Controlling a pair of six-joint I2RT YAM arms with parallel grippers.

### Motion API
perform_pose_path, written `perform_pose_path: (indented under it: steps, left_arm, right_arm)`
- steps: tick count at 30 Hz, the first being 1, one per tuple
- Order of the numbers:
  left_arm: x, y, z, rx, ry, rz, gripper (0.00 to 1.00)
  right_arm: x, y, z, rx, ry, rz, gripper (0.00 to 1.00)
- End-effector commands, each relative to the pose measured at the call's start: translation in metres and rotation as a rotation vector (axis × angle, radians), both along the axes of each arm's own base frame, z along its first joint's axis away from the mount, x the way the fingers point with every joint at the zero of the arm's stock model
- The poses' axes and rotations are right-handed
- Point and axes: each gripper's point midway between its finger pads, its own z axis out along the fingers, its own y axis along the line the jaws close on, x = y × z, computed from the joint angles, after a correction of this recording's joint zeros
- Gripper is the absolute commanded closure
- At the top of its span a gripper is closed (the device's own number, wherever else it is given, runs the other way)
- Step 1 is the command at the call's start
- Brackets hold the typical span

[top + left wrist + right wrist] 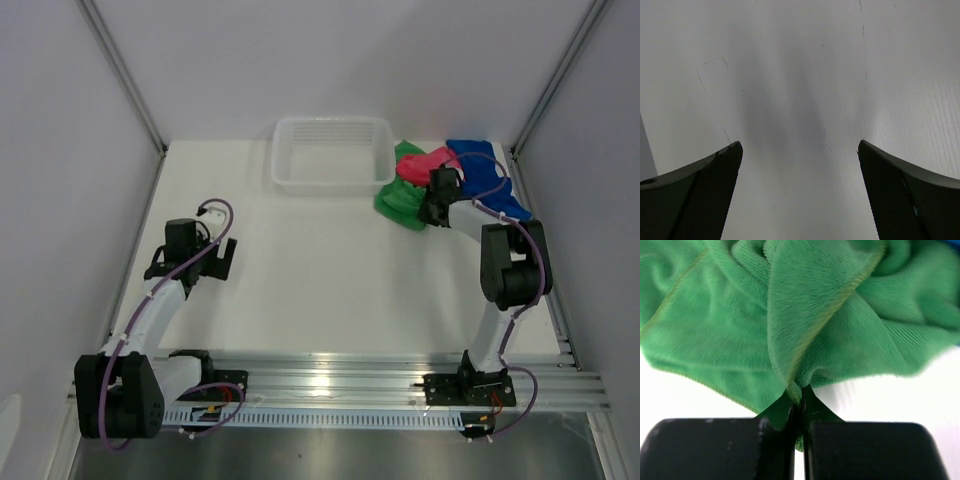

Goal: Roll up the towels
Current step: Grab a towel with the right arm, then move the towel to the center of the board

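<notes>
Three towels lie bunched at the back right of the table. The green towel (398, 198) is nearest the middle, the pink-red towel (422, 163) sits on top behind it, and the blue towel (490, 170) lies at the right, partly under my right arm. My right gripper (432, 212) is shut on a fold of the green towel (790, 325), pinched between its fingertips (812, 412). My left gripper (212, 262) is open and empty over bare table at the left, its fingers (705, 195) spread wide apart.
A white slotted plastic basket (290, 170) stands at the back centre, just left of the towels. White walls close in the table on both sides and the back. A metal rail (330, 385) runs along the near edge.
</notes>
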Motion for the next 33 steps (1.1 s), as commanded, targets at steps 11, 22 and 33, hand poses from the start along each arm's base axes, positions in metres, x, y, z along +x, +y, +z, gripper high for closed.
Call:
perform_pose_path:
  steps: [11, 22, 33]
  left_arm:
    - [0.004, -0.003, 0.014, -0.010, -0.052, -0.003, 0.01]
    - [0.002, -0.006, 0.029, -0.020, -0.086, -0.017, 0.01]
    - [0.000, -0.004, 0.062, 0.018, -0.172, -0.051, 0.00]
  right_arm:
    - [-0.042, -0.011, 0.404, 0.023, -0.826, 0.043, 1.00]
    - [-0.129, 0.108, 0.522, 0.233, -1.067, 0.347, 1.00]
    - [-0.195, 0.253, 0.338, 0.574, -0.703, 0.483, 1.00]
